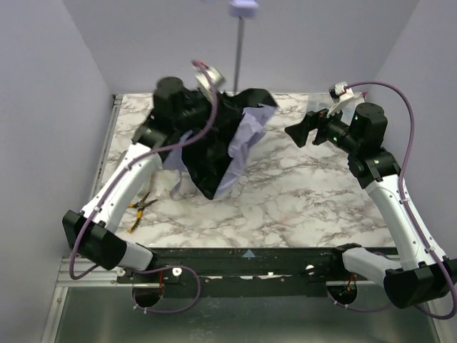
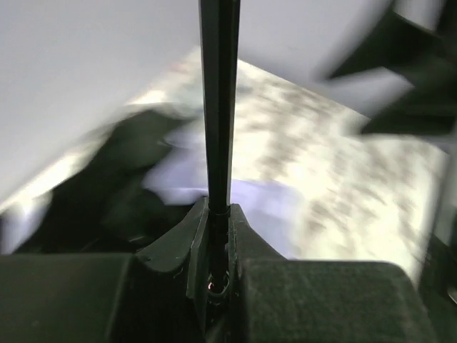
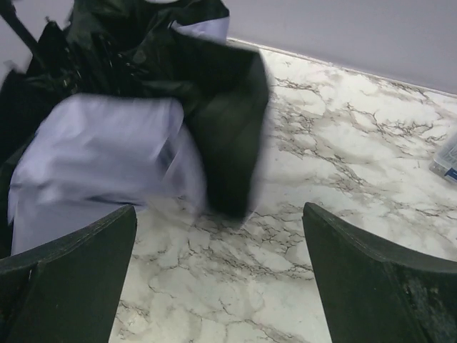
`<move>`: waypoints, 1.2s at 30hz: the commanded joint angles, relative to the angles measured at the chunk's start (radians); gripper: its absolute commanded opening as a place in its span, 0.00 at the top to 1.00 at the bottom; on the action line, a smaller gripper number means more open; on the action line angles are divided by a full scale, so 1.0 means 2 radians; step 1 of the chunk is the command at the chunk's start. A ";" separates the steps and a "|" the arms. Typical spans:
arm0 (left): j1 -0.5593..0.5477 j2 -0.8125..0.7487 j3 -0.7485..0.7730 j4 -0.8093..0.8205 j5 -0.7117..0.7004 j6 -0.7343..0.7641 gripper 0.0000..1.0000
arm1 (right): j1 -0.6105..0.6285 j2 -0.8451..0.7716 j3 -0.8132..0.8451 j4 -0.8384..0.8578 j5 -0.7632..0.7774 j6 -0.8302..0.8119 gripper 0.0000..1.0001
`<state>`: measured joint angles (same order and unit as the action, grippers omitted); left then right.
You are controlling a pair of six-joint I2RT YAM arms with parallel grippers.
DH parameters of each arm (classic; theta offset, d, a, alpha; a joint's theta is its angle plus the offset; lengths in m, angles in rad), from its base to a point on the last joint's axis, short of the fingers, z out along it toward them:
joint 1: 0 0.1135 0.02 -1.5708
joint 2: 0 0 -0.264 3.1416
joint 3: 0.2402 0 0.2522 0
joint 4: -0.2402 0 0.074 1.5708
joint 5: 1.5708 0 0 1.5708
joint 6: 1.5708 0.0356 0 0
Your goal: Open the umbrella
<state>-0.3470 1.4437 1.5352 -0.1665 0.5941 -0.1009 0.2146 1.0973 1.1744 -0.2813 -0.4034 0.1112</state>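
Observation:
The umbrella [image 1: 223, 143] hangs half-folded above the marble table [image 1: 300, 200], black lining and pale lavender fabric crumpled together. Its thin shaft [image 1: 238, 57] rises to the small lavender handle [image 1: 243, 7] at the top edge. In the left wrist view my left gripper [image 2: 218, 236] is shut on the black shaft [image 2: 218, 107], with blurred fabric beyond it. My right gripper [image 1: 298, 132] stands open to the right of the canopy, apart from it. In the right wrist view its fingers [image 3: 71, 279] frame bare marble, with the fabric [image 3: 107, 150] just ahead on the left.
Yellow-handled pliers [image 1: 141, 207] lie on the table near the left arm. A clear plastic box [image 3: 446, 157] sits at the back right. Lavender walls close in the table at the back and on both sides.

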 commanded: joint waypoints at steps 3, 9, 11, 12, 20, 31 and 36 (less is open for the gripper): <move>-0.127 -0.082 -0.082 0.050 0.018 0.054 1.00 | -0.002 0.000 0.000 0.000 -0.028 -0.007 0.00; -0.063 0.017 0.070 -0.034 0.093 -0.031 1.00 | -0.002 0.000 -0.008 0.005 -0.090 -0.003 0.01; -0.104 -0.007 0.042 -0.013 0.081 -0.031 1.00 | -0.002 0.003 -0.010 0.015 -0.123 -0.003 0.02; -0.108 -0.011 0.031 0.014 0.076 -0.055 1.00 | -0.002 0.004 -0.011 0.020 -0.134 -0.002 0.02; -0.114 -0.008 0.029 -0.006 0.088 -0.035 1.00 | -0.002 -0.012 -0.009 0.062 -0.194 0.002 0.10; -0.135 0.006 0.024 -0.003 0.145 -0.009 1.00 | 0.008 0.040 0.044 0.185 -0.248 0.110 0.24; -0.138 0.014 0.031 -0.013 0.153 0.008 1.00 | 0.033 0.054 0.063 0.200 -0.259 0.117 0.24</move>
<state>-0.6136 1.4700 1.5635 -0.2249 0.8398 -0.1268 0.2424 1.1927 1.2518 0.0399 -0.8642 0.2993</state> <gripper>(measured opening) 0.112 0.758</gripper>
